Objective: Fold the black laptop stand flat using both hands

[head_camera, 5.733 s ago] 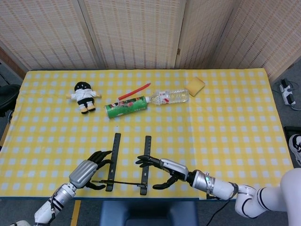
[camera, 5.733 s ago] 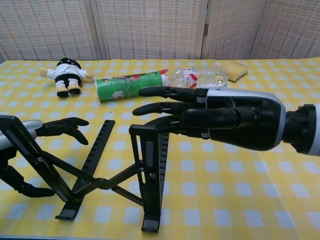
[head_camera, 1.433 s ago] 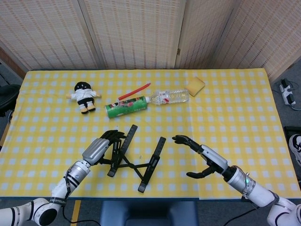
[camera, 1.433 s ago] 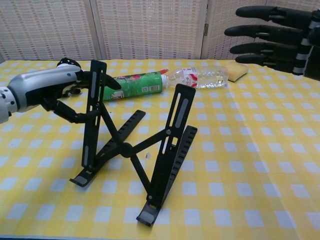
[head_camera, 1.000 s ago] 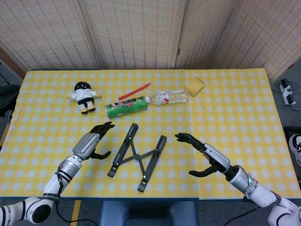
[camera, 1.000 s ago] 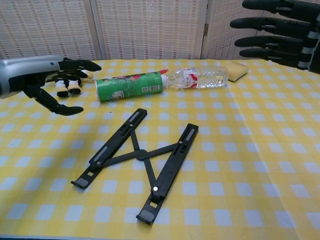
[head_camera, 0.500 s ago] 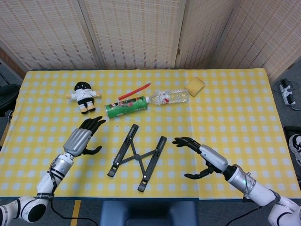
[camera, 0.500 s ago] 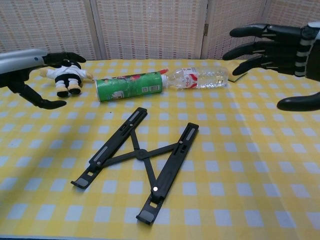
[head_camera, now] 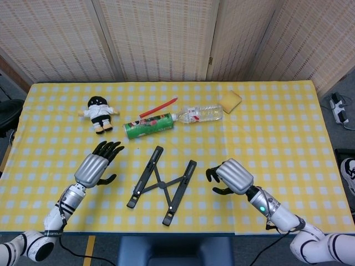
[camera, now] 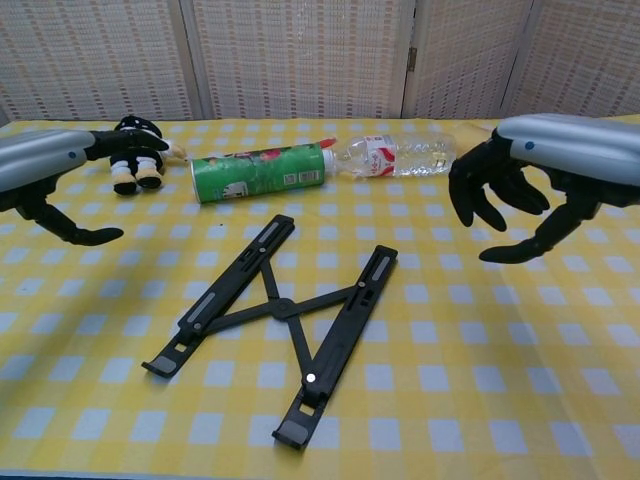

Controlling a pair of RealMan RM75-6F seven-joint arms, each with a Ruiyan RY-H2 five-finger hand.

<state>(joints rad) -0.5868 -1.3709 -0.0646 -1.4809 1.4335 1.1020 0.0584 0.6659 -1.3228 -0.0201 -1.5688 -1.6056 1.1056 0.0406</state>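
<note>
Although the black laptop stand [head_camera: 161,184] lies collapsed on the yellow checked tablecloth [head_camera: 277,138], both rails down and its cross-links level with the surface, the fold appears incomplete; pushing the spread rails together seems to remain. The stand sits at 6 o'clock from the green can [head_camera: 148,126]. The left hand [head_camera: 95,166], at the stand's 9 o'clock, is spread and empty. The right hand [head_camera: 230,176], at 3 o'clock, holds nothing, fingers apart and curved downward. Compared with half a second earlier, the right hand has rolled palm-down and the left has drawn slightly outward; the stand is unmoved.
</note>
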